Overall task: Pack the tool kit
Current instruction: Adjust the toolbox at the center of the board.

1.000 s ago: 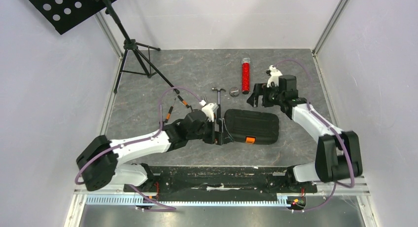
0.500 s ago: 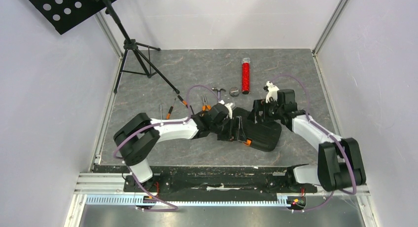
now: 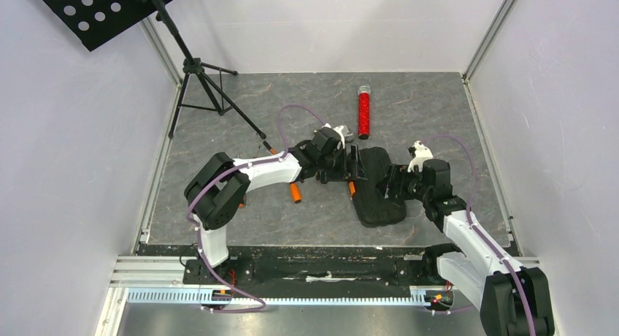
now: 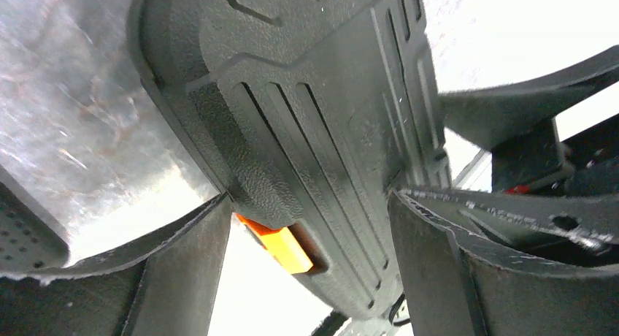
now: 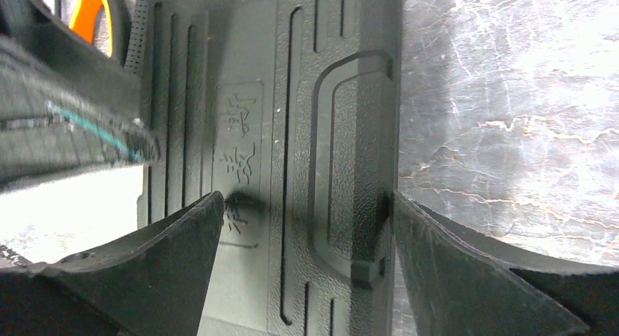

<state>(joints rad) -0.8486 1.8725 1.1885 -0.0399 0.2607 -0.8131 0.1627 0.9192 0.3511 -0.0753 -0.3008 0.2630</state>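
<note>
Both your grippers, left (image 4: pixel 310 226) and right (image 5: pixel 303 226), straddle the case (image 3: pixel 376 179) open, gripping nothing; at 9 o'clock, its latch (image 4: pixel 281 247) could snag.

Black ribbed case (image 3: pixel 376 186) with orange latch (image 4: pixel 281 247); red tube (image 3: pixel 363 111); grey marbled table (image 3: pixel 306 102).

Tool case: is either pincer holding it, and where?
Both straddle the tool case: left pincer by the orange latch edge, right pincer across the ribbed shell. Firm clamping cannot be told.
</note>
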